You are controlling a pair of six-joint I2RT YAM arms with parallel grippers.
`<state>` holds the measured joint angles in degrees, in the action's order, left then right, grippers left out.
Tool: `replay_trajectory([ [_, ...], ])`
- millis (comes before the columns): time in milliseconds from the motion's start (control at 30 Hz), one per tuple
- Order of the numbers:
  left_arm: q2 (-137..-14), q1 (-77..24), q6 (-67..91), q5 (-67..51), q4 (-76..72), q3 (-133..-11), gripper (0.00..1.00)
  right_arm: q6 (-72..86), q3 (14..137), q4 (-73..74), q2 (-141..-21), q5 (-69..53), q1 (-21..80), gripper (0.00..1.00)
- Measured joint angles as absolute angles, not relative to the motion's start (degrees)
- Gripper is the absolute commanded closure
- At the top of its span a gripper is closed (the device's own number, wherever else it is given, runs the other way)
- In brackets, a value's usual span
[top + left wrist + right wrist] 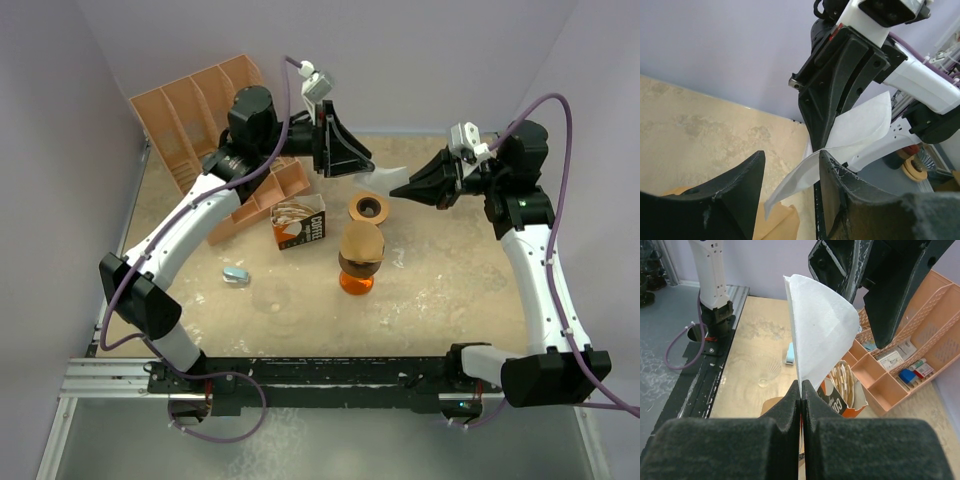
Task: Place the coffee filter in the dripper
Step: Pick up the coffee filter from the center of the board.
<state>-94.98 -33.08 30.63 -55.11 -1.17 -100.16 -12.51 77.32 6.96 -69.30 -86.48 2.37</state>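
The right gripper (801,391) is closed on the lower edge of the coffee filter (817,330), which rises from its tips as a flat white fan. The left gripper (790,187) faces it with jaws spread and the filter's far corner between them; whether they touch it is unclear. The dripper (361,246) stands on the desk (470,290) below the right gripper, whose fingers largely hide it in the right wrist view.

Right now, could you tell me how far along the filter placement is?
Done: the coffee filter is off the table, pinched in the shut right gripper. In hand: it is held in the air, its other edge between the fingers of the open left gripper. Left: it is not yet in the dripper, which sits on the table with no filter in it.
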Motion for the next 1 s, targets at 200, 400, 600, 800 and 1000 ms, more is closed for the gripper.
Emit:
replay_trajectory([
  [200, -94.98, -33.98, 32.53, -56.53, -3.36, -100.16, 0.55, -12.16, 77.32, 6.94, -69.3, -86.46, 2.37, 1.0],
  [400, -94.98, -34.7, 32.38, -58.65, -3.49, -100.16, 0.55, -11.62, 77.32, 6.9, -69.47, -86.43, 2.37, 1.0],
  [600, -94.98, -34.68, 29.8, -59.83, 0.3, -100.84, 0.54, -10.57, 77.32, 6.68, -70.76, -86.11, 2.37, 1.0],
  [800, -94.98, -34.68, 24.27, -59.81, 6.2, -101.91, 0.54, -9.1, 77.32, 6.57, -71.53, -85.95, 2.37, 1.0],
  [1000, -94.98, -34.68, 18.04, -58.54, 13.39, -102.96, 0.54, -8.08, 77.32, 6.52, -71.64, -85.25, 2.37, 1.0],
])
